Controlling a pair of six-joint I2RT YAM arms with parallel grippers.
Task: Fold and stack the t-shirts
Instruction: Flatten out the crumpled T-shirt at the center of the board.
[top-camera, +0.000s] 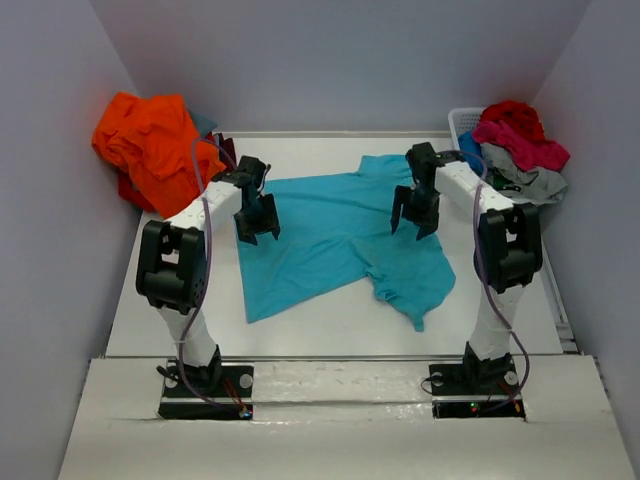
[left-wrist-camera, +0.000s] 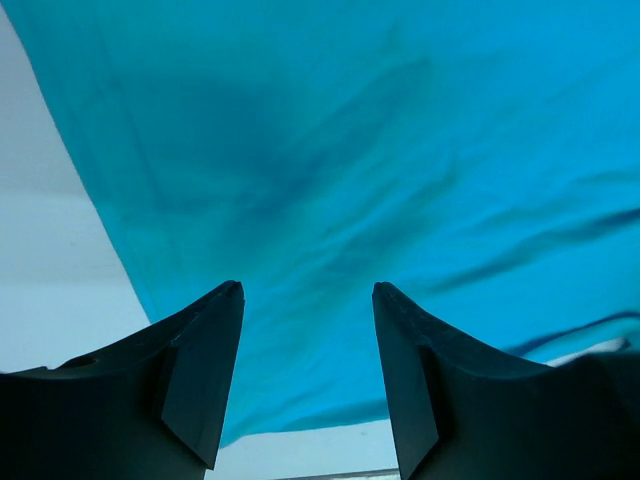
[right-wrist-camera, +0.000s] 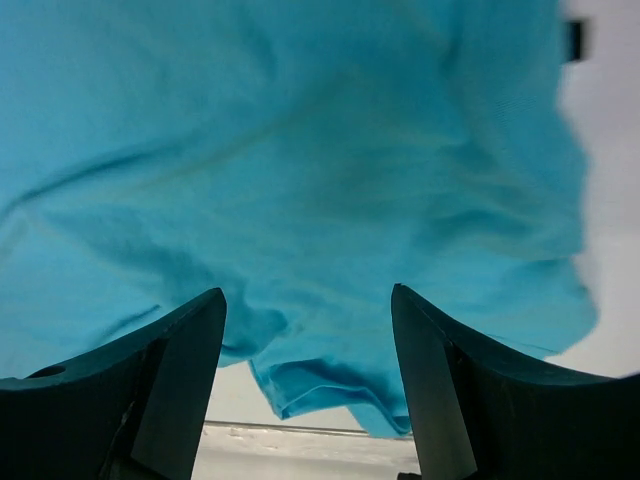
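Top external view: soft turquoise short-sleeved cloth t-shirt (top-camera: 330, 235) spread mostly flat across the middle of the white table (top-camera: 300, 330). Rumpled and bunched at its near right corner, with one end trailing toward the arm bases.

Judged to be at the flattening stage, before any fold: no doubled panel or clean crease visible. Next move likely calls for smoothing the bunched near-right part. After that, pinching two matching edges or corners and carrying them across together, with both grips low enough to catch the cloth.

Left gripper (top-camera: 260, 236) poised over the shirt's left edge, right gripper (top-camera: 415, 230) over its right half. Both pointing down, wrists bent, forearms reaching in from either side. In the wrist views, jaws of both spread apart with only turquoise cloth beneath, nothing pinched.

Left of the shirt, a heap of orange cloth shirts (top-camera: 150, 140). Right of it and farther back, a white slatted plastic basket (top-camera: 462, 122) heaped with red, pink and grey shirts (top-camera: 520, 140).
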